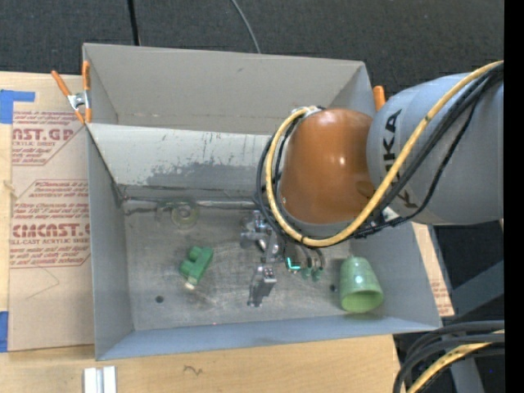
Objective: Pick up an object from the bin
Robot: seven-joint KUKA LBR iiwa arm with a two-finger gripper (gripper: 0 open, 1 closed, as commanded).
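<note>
Pincer (262,262) (apart or together, cannot tell) seems near bin floor (155,244); green block (195,264) left, pale cup (359,285) right

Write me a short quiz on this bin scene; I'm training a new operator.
1. True or false: the gripper holds the pale green cup.
2. In the camera view, the small green block lies on which side of the gripper? A) left B) right C) directly beneath
3. Fill in: the cup lies near the bin's ____ wall in the view.
Key: 1 false; 2 A; 3 right.
</note>
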